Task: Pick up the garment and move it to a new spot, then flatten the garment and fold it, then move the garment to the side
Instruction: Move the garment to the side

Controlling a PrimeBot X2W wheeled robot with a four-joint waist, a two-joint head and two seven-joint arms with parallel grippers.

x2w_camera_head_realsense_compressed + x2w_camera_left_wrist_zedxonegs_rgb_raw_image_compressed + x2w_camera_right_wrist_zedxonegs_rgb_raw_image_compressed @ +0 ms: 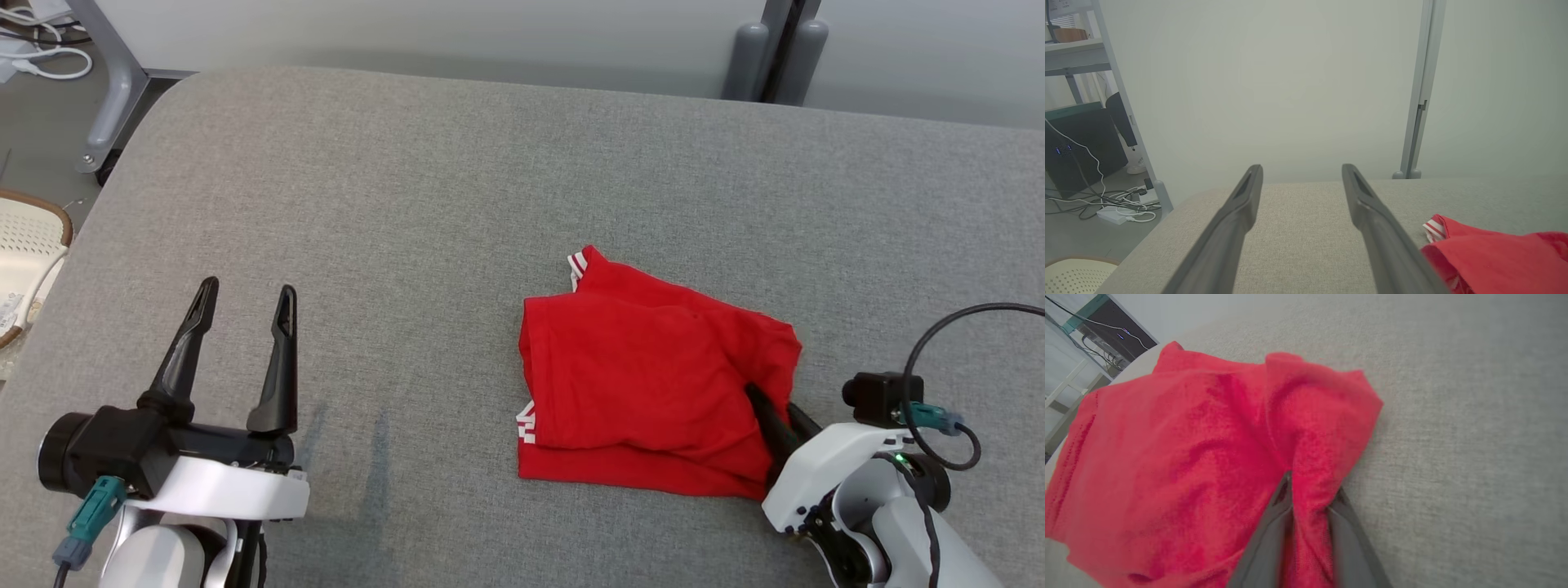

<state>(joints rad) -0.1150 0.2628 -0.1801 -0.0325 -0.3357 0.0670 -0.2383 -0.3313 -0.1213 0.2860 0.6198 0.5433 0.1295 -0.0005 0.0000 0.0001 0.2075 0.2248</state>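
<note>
I judge the garment [645, 376] soft, light, limp: my right pincer [1311, 489] pinches its bunched edge, left pincer [245, 306] spread.

The place looks like a robotics lab or test room, not a home. Under the left gripper [247, 286] spreads a grey fabric-covered worktable [490, 163]. Beyond its fingertips stand a bare pale partition wall [1290, 81] and a metal post [1419, 102]. Off to its left are a metal shelving frame [1118, 94], a black equipment box [1081, 139] with small blue lights, and loose cables [1106, 200] around a power strip [1112, 214] on the floor.
</note>
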